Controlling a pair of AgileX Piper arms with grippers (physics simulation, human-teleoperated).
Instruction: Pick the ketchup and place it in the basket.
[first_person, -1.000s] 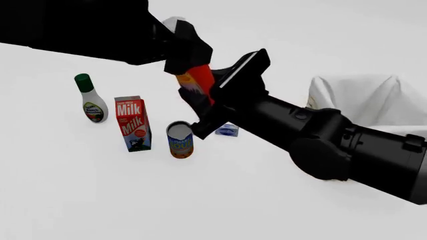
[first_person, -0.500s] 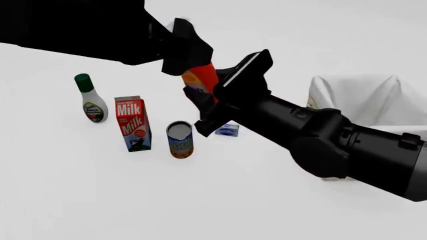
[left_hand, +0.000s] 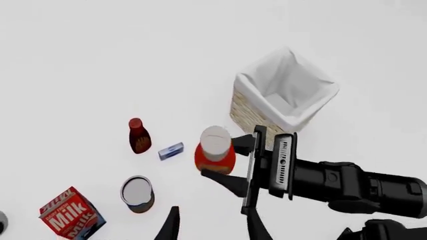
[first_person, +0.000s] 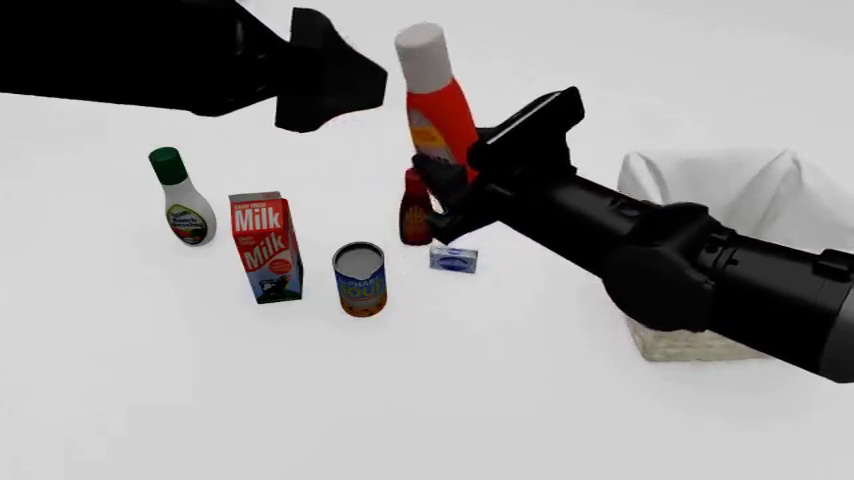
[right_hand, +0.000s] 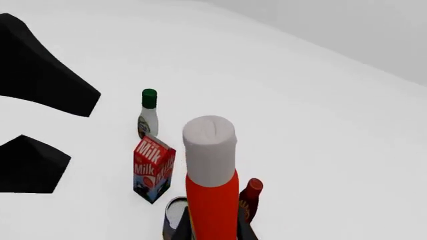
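Right gripper is clamped on the ketchup — fingers pinch its lower body from both sides, and the bottle stands nearly upright, lifted clear of the table, whitish cap up and leaning slightly away from the jaws. In the left wrist view the same grip shows from above: ketchup sits between the two dark right fingers, cap toward the camera. In the right wrist view the bottle fills the space straight ahead of the jaws. Left gripper hangs beside the ketchup's cap, apart from it, jaws spread and holding nothing; its fingertips show the same gap in its own wrist view. Basket is behind the right gripper along its arm, partly hidden by the forearm; in the left wrist view the basket lies just beyond the right gripper, white lining visible, nothing seen inside. Below and just past the right jaws on the table: small dark-red bottle and a little blue-white box. Further out toward the left gripper's side: can, milk carton, then the green-capped white bottle — all upright, none touching.
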